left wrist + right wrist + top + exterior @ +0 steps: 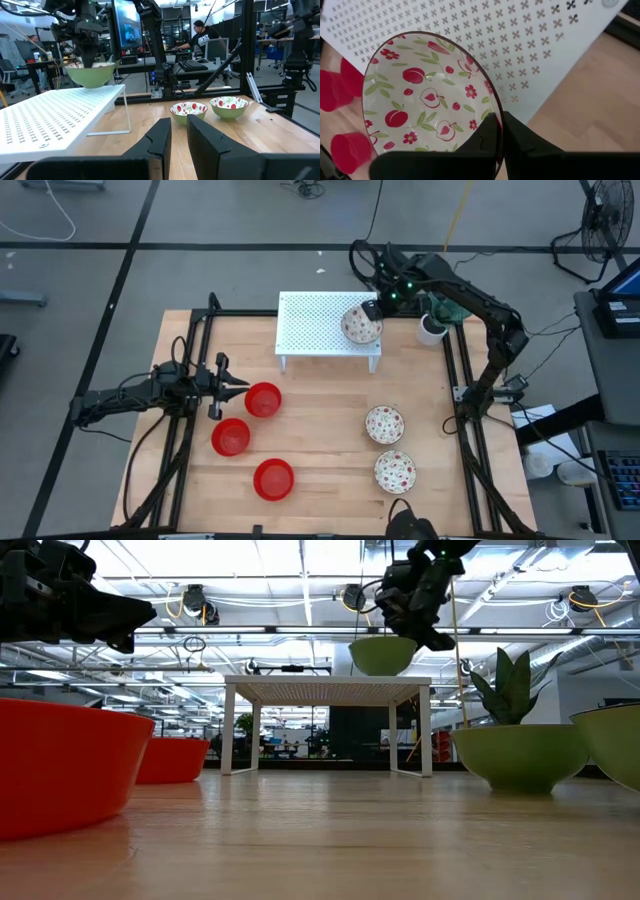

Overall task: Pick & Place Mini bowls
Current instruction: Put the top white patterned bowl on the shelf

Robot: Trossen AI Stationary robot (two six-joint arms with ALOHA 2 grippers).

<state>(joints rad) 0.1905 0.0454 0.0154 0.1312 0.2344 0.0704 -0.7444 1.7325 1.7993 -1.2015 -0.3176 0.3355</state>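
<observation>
The right gripper [499, 131], jaws pinched on the rim of a white fruit-patterned mini bowl [361, 326], hangs it above the white perforated rack [310, 325], seemingly for placing; the left gripper [238, 385] waits, jaws slightly parted, empty, by three glossy red bowls [263, 400].

High view looks straight down on the tabletop [320, 470]; low view skims level across it; both wrist views share the white perforated shelf [325, 325]
</observation>
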